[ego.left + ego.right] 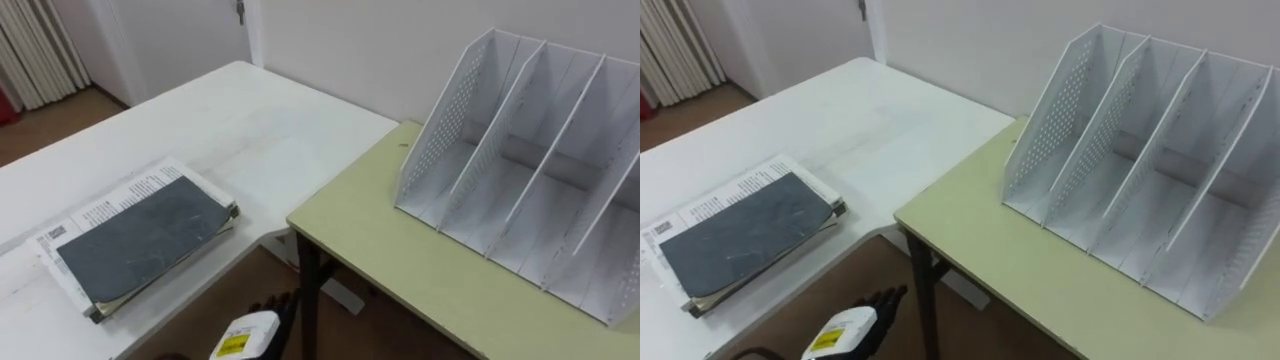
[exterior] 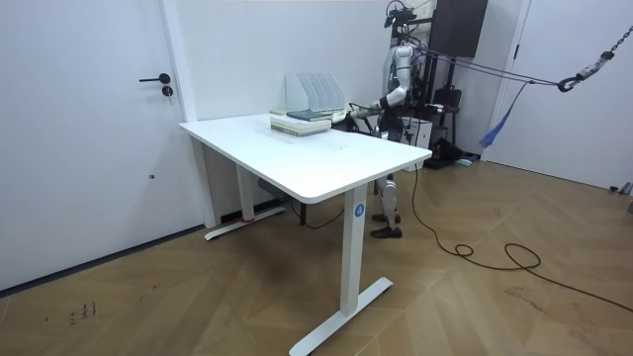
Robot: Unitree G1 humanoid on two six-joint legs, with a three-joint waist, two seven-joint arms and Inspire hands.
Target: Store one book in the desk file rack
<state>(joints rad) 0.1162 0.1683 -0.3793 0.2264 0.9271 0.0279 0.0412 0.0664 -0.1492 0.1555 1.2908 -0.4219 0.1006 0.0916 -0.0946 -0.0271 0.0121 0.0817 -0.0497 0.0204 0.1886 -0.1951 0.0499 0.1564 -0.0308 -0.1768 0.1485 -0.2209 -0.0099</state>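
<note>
Grey book (image 1: 140, 240) lies apart, left of the left hand's (image 1: 262, 325) fingers (image 1: 281, 303)

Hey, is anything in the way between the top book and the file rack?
Nothing visible. The dark top book lies on the white table; only bare tabletops separate it from the file rack on the green desk, whose slots stand empty.
</note>
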